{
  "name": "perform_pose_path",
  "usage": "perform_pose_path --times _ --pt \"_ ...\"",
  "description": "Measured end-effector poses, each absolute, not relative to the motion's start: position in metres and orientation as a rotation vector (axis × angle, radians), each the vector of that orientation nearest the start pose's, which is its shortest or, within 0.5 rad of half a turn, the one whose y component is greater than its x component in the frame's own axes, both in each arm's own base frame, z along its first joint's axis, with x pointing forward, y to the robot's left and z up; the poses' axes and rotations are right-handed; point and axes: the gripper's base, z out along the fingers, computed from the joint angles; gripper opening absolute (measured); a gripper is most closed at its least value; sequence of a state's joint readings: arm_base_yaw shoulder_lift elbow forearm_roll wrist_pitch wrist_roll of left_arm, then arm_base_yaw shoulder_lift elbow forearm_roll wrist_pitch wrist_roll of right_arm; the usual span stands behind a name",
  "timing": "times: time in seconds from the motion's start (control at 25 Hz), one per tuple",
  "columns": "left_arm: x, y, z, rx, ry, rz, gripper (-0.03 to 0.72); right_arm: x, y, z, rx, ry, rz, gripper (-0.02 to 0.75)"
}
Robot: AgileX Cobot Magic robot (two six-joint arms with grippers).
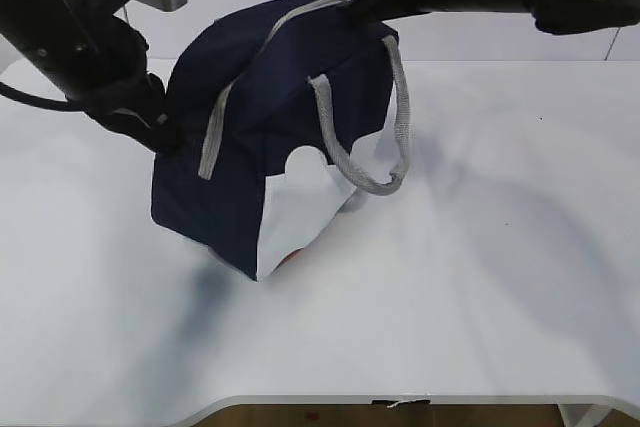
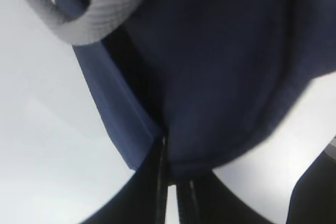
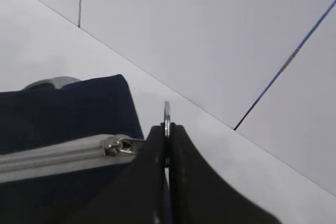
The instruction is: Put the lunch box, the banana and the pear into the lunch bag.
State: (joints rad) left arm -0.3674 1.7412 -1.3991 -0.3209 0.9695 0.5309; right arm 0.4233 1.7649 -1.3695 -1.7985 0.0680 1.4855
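White table (image 1: 480, 277), lunch bag (image 1: 260, 137) zipped, left claw (image 2: 170, 174) pinching fabric, right claw (image 3: 167, 129) clamping ring pull (image 3: 167, 113)

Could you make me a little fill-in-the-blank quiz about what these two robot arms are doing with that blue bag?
1. The right fingers are shut on the zipper's metal ____.
2. The left fingers pinch the bag's ____ fabric.
3. The lunch bag has ____ webbing handles.
4. The bag stands on a ____ table.

Missing words: ring; navy-blue; grey; white
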Motion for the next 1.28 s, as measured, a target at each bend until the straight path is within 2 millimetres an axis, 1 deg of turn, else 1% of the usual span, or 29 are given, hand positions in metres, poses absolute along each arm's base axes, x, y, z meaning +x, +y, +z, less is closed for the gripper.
perform_pose_path --times 0.12,0.2,0.28,0.44,0.52,0.64,0.72,0.76,0.84,0.92,0.96,1.0,1.08,1.16,1.28 --pt "0.333 -0.151 0.271 1.022 2.561 -0.367 0.003 0.395 0.160 0.310 -0.606 1.765 -0.005 0.006" --pt "0.333 -0.151 0.271 1.025 2.563 -0.366 0.003 0.400 0.154 0.303 -0.597 1.784 -0.017 0.006" --pt "0.333 -0.151 0.270 1.028 2.567 -0.367 0.003 0.406 0.151 0.292 -0.596 1.811 -0.027 0.006" --pt "0.333 -0.151 0.270 1.031 2.570 -0.366 0.003 0.412 0.151 0.280 -0.596 1.840 -0.037 0.006" --pt "0.332 -0.151 0.270 1.034 2.573 -0.365 0.003 0.412 0.152 0.279 -0.601 1.841 -0.021 0.006" --pt "0.331 -0.150 0.270 1.046 2.589 -0.368 0.003 0.412 0.155 0.284 -0.605 1.833 0.027 0.006" --pt "0.329 -0.150 0.269 1.037 2.608 -0.375 0.017 0.412 0.157 0.286 -0.606 1.831 0.059 0.006" --pt "0.329 -0.149 0.269 1.030 2.621 -0.379 0.037 0.412 0.158 0.285 -0.612 1.833 0.078 0.006" --pt "0.328 -0.148 0.269 1.017 2.643 -0.384 0.109 0.411 0.160 0.285 -0.621 1.836 0.111 0.006" --pt "0.327 -0.146 0.271 0.996 2.659 -0.384 0.218 0.410 0.162 0.285 -0.632 1.837 0.133 0.006" --pt "0.326 -0.145 0.272 0.984 2.664 -0.385 0.286 0.409 0.163 0.285 -0.640 1.838 0.143 0.006" --pt "0.324 -0.144 0.277 0.975 2.655 -0.382 0.350 0.409 0.163 0.285 -0.644 1.838 0.151 0.006" --pt "0.319 -0.142 0.288 0.963 2.628 -0.378 0.439 0.409 0.164 0.285 -0.647 1.838 0.157 0.006" --pt "0.313 -0.141 0.302 0.960 2.603 -0.379 0.473 0.409 0.164 0.285 -0.649 1.839 0.160 0.006" --pt "0.312 -0.140 0.327 0.949 2.539 -0.377 0.489 0.408 0.165 0.284 -0.655 1.839 0.169 0.006"
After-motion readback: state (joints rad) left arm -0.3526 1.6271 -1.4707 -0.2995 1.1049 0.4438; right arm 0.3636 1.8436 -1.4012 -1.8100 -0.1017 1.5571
